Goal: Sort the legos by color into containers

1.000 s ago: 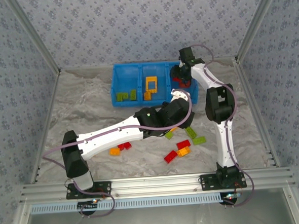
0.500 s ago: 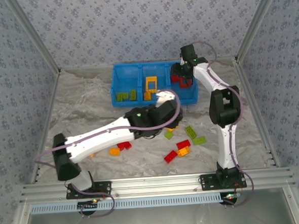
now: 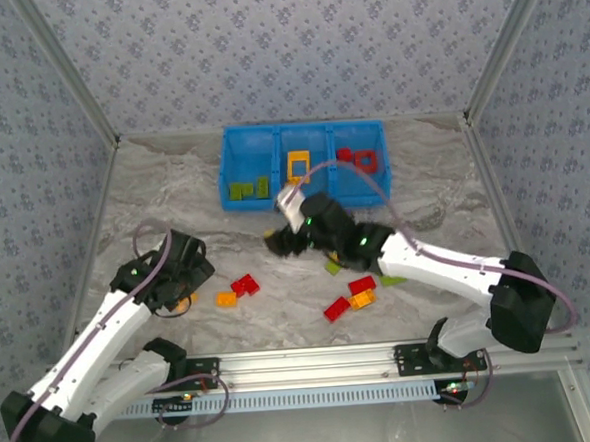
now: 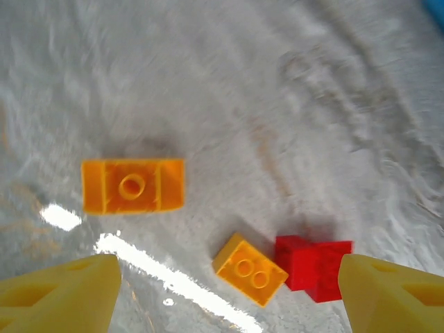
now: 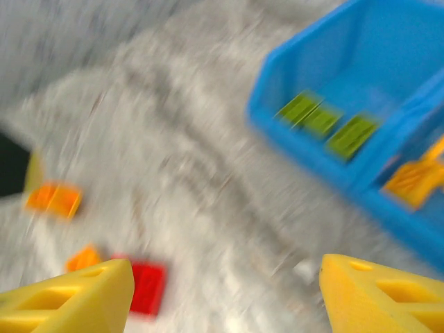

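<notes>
The marbled table (image 3: pixel 153 200) is lying broad and bare on its left and far right, leaving plenty of room for swinging. The near rail (image 3: pixel 313 358) is bounding it close in front of the loose bricks. The blue tray (image 3: pixel 246 154) is sitting at the far middle, its left compartment holding green bricks (image 3: pixel 250 189), the middle an orange frame (image 3: pixel 299 167), the right a red frame (image 3: pixel 364 160). I am judging the sorting partly done, with a reach for the next loose brick in hand. The right gripper (image 5: pixel 225 298) is hovering between tray and scatter, fingers spread and carrying nothing; the left gripper (image 4: pixel 222 295) is hanging, equally spread and empty, above an upturned orange brick (image 4: pixel 132 186), a smaller orange brick (image 4: pixel 250 260) and a red brick (image 4: pixel 313 263) just beside it, perhaps touching. The next move is probably calling for the left gripper to lower squarely over one orange piece, keeping clear of the red neighbour.
</notes>
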